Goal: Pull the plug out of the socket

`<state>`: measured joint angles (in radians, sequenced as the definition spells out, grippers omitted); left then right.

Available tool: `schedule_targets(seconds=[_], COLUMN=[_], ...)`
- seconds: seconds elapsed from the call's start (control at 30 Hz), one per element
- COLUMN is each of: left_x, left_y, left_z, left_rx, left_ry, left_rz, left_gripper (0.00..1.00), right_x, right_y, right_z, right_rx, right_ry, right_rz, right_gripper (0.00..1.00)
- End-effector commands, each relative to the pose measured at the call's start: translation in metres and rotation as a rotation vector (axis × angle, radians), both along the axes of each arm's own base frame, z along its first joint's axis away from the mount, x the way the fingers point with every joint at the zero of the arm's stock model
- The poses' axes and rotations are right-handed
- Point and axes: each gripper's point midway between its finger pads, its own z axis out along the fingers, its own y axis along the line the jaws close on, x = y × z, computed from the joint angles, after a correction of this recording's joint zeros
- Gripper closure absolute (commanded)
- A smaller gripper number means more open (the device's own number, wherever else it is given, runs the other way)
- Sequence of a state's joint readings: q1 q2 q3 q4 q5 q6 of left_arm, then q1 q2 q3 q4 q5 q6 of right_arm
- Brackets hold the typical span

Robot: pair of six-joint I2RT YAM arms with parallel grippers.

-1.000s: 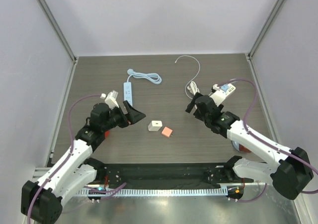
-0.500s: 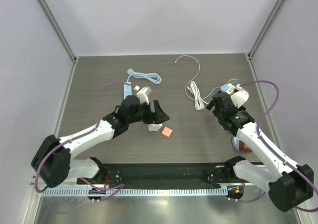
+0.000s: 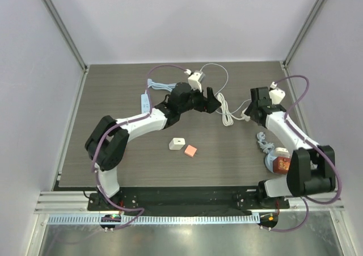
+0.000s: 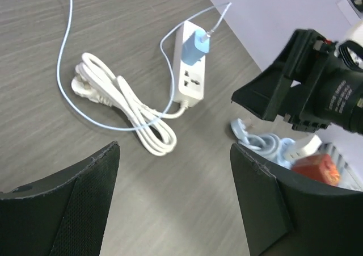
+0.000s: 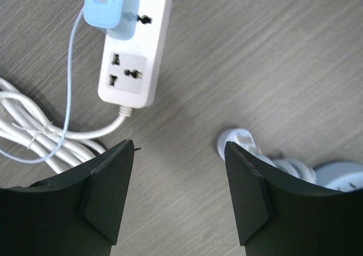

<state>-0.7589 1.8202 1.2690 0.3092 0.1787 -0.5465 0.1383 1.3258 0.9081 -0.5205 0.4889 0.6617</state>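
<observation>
**Two open pincers over the right side of the table, the plug seated in its strip.**

The blue plug (image 5: 110,9) sits in the white power strip (image 5: 131,57), with a free outlet just at 6 o'clock of it in the right wrist view and a thin cable (image 5: 69,68) trailing off it. Seen from above, the strip lies around 2 o'clock from the table's middle, largely hidden under the right arm. The right gripper (image 5: 178,147) hangs over the strip's cord end, fingers spread wide and holding nothing. The left gripper (image 4: 174,148) is at 9 o'clock of it, just as wide and empty, above the coiled white cord (image 4: 125,108) beside the strip. A white block (image 3: 177,144) and an orange block (image 3: 190,150) lie close together near the table's middle. A second power strip (image 3: 146,103) lies toward 10 o'clock.
</observation>
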Motion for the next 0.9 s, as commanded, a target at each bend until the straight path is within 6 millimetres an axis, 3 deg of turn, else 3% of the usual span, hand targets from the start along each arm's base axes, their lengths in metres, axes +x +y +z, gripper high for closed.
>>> schedule_targets(seconds=[0.0,0.03,0.23,0.33,0.47,0.6,0.73,0.87], left_x=[0.017,0.015,0.018,0.018,0.005,0.006,0.007,0.004], left_y=[-0.008,-0.005,0.012,0.021,0.019,0.019,0.021,0.02], left_z=[0.001,-0.012,-0.02,-0.018,-0.017,-0.026,-0.03,-0.023], left_rx=[0.023,0.046,-0.023,-0.026,-0.011,0.017,0.044,0.03], left_ry=[-0.129,-0.13,-0.151,-0.164,-0.224,-0.235,-0.235,-0.253], left_rz=[-0.01,-0.016,-0.045,-0.052,-0.151,-0.166,-0.166,-0.187], left_gripper=[0.2,0.19,0.18,0.18,0.21,0.21,0.21,0.21], right_x=[0.044,0.053,0.077,0.083,0.088,0.095,0.097,0.099], right_y=[0.011,0.011,0.006,0.007,0.006,0.006,0.006,0.005], right_z=[0.015,0.02,0.0,-0.012,-0.028,-0.043,-0.053,-0.06], right_rx=[0.025,0.01,-0.028,-0.018,-0.021,-0.027,-0.03,-0.037], right_ry=[-0.067,-0.072,-0.028,-0.007,0.023,0.046,0.057,0.056], right_rz=[0.083,0.096,0.085,0.083,0.073,0.071,0.073,0.069], right_gripper=[0.3,0.3,0.28,0.27,0.26,0.23,0.25,0.26])
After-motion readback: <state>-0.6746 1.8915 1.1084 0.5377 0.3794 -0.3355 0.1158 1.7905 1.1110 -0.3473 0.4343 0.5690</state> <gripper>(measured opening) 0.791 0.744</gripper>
